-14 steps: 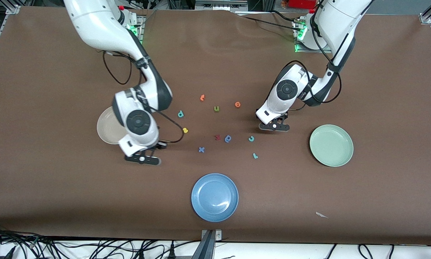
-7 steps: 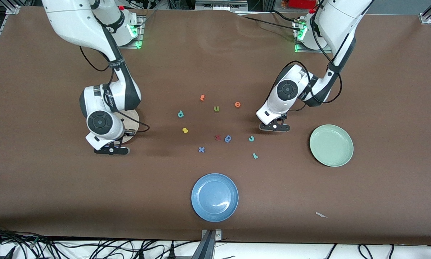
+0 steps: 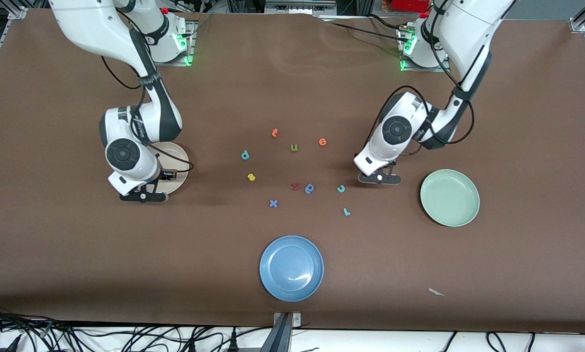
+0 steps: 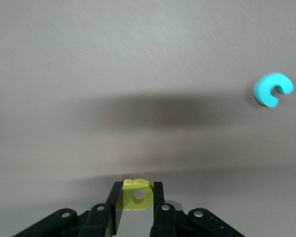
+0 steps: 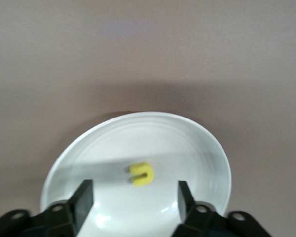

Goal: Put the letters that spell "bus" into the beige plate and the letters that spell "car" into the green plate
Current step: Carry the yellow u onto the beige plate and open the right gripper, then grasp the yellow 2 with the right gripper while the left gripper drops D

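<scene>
My right gripper [image 3: 143, 195] [image 5: 134, 187] hangs open over the beige plate [image 3: 176, 157] [image 5: 207, 143]. A yellow "u" [image 5: 141, 174] lies in that plate between the spread fingers. My left gripper [image 3: 380, 178] [image 4: 136, 191] is shut on the yellow "a" [image 4: 136, 195], just above the table beside the teal "c" [image 3: 341, 188] [image 4: 272, 90]. The teal "r" [image 3: 346, 211] lies nearer the front camera than the "c". The teal "b" [image 3: 245, 155] and yellow "s" [image 3: 251, 177] lie mid-table. The green plate [image 3: 449, 197] sits toward the left arm's end.
A blue plate [image 3: 291, 268] sits near the table's front edge. Other loose letters mid-table: two orange ones [image 3: 274, 132] [image 3: 322, 142], an olive "u" [image 3: 293, 147], a red one [image 3: 295, 186], a darker blue one [image 3: 310, 188], a blue "x" [image 3: 273, 203]. A white scrap [image 3: 436, 292] lies near the front edge.
The right arm swung toward its end of the table to over the beige plate and opened, letting the yellow "u" go. The left gripper closed on the yellow "a" and shifted toward the green plate.
</scene>
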`<state>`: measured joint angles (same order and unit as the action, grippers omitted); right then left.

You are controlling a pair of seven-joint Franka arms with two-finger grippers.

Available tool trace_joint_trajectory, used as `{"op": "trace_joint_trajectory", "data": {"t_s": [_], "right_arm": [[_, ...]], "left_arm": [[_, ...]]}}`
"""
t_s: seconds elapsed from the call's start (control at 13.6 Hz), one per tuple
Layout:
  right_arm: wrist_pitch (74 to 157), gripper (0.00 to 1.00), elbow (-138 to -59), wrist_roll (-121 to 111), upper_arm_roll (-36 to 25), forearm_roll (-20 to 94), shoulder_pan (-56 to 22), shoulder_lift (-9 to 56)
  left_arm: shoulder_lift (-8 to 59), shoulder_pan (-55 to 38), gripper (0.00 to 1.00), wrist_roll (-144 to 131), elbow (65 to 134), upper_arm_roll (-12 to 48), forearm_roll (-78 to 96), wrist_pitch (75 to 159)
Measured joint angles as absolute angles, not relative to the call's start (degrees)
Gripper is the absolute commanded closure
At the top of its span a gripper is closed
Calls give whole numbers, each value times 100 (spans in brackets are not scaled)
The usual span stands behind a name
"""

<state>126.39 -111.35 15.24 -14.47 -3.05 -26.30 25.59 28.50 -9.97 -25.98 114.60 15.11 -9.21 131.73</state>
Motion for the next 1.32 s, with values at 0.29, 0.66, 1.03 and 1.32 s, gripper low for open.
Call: {"op": "trace_joint_trajectory", "data": {"t_s": [0.29,0.66,1.03,1.32], "right_arm": [[12433,19,-10846,2084,-1015,685,-2732,2341],[12668,35,-10257,3901,-838,762,-3507,2938],[13706,42,-10099,5311,-833,764,-4026,3674],[14057,44,-10078,5587,-813,765,-4154,3906]], "left_arm": [[2817,-68,83,-834,10568,1495,-900,12025],[2950,944,60,1181,10546,1438,-1016,12157],[3246,988,0,1308,10317,1503,-1364,12351],[3343,654,0,255,9721,1554,-45,12342]]}}
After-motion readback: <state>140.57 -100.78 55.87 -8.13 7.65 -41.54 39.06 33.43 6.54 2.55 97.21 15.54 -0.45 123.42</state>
